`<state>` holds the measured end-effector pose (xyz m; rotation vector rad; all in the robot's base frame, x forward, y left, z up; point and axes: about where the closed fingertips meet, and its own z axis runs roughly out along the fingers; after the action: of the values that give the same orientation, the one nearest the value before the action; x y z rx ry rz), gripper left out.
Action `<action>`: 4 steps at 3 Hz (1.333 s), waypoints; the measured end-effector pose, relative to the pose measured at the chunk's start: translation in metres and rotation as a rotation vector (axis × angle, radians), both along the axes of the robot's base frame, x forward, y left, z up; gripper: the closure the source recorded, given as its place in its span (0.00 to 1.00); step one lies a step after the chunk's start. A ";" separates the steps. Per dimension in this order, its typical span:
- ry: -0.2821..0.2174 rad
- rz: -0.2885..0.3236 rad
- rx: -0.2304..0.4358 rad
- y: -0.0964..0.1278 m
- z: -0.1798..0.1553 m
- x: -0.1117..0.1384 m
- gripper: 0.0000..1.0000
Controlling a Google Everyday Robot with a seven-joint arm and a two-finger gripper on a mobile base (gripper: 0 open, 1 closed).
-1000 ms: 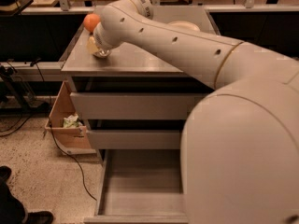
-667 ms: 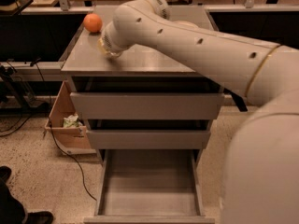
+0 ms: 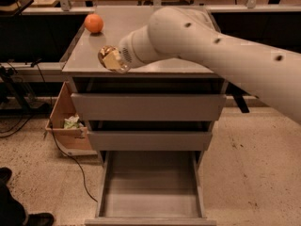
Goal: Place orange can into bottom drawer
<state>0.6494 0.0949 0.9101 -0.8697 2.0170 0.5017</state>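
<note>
The orange can [image 3: 108, 58], gold and white with a shiny end, is held tilted at the tip of my gripper [image 3: 115, 60], over the front left edge of the grey cabinet top [image 3: 141, 27]. The gripper is shut on the can, and my white arm reaches in from the right. The bottom drawer [image 3: 150, 194] is pulled open below, its flat grey floor bare. The can is well above the drawer and a little left of its middle.
A round orange fruit [image 3: 94, 23] lies at the back left of the cabinet top. The two upper drawers [image 3: 148, 106] are closed. A cardboard box [image 3: 66, 126] and a cable [image 3: 70, 159] sit left of the cabinet. A dark shoe [image 3: 23, 218] is at the bottom left.
The gripper with the can has moved from near the orange fruit towards the front edge of the cabinet top. The arm has swung to the right of the view.
</note>
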 end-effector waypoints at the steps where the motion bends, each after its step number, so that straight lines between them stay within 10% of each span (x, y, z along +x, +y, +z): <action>1: 0.035 0.090 0.076 0.000 -0.004 -0.047 1.00; 2: 0.091 0.201 0.167 0.002 -0.010 -0.097 1.00; 4: 0.057 0.209 0.155 -0.020 -0.004 -0.101 1.00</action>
<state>0.5482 0.0744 0.9061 -0.9850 1.9187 0.7969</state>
